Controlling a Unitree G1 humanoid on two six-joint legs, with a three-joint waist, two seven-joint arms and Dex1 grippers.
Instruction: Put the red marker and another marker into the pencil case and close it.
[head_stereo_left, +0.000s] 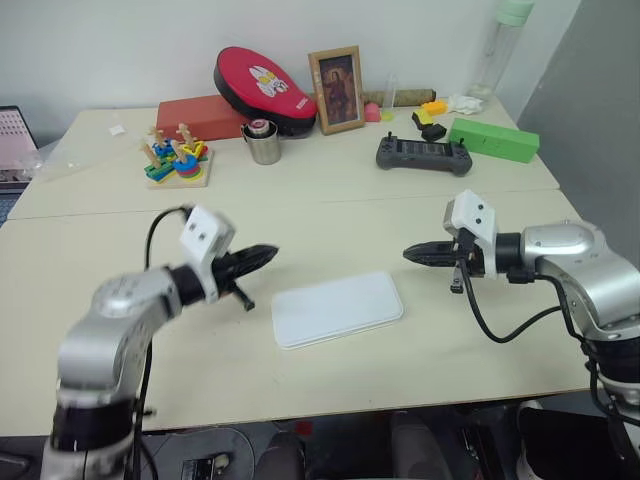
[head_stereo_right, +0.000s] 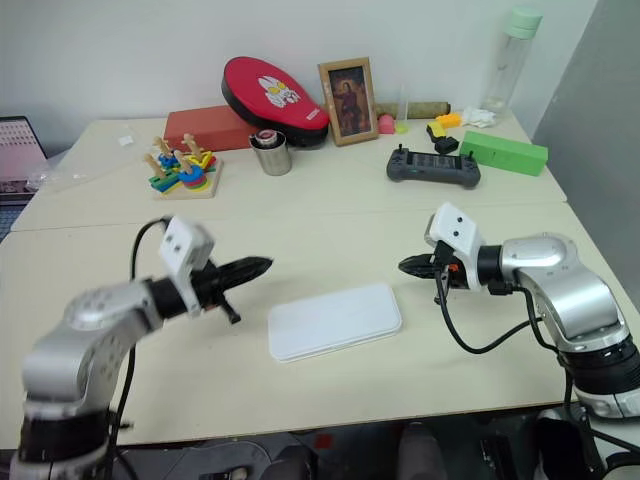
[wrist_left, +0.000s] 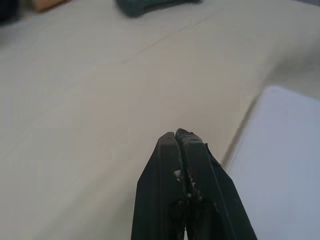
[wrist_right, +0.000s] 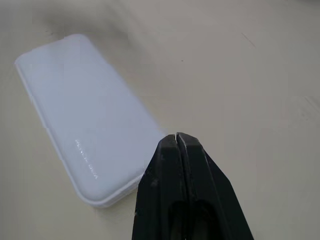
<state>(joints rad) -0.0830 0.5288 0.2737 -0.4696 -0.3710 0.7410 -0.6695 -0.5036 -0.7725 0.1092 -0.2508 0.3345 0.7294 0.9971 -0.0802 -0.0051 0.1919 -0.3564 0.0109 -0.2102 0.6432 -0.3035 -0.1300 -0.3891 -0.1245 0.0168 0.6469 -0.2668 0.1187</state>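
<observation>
The white pencil case (head_stereo_left: 337, 308) lies flat with its lid down near the table's front edge, between my two arms. It also appears in the right wrist view as the pencil case (wrist_right: 82, 120) and at the edge of the left wrist view as the pencil case (wrist_left: 280, 165). My left gripper (head_stereo_left: 268, 254) hovers to the case's left, shut and empty, pointing toward it. My right gripper (head_stereo_left: 410, 254) hovers to the case's right, also shut and empty. The red marker and the other marker are out of view.
At the back of the table stand a stacking toy (head_stereo_left: 177, 160), a metal cup (head_stereo_left: 264, 141), a red box (head_stereo_left: 205, 117), a red pad (head_stereo_left: 263, 87), a picture frame (head_stereo_left: 337, 88), a black controller (head_stereo_left: 424, 154), a green box (head_stereo_left: 493, 139) and a bottle (head_stereo_left: 501, 45).
</observation>
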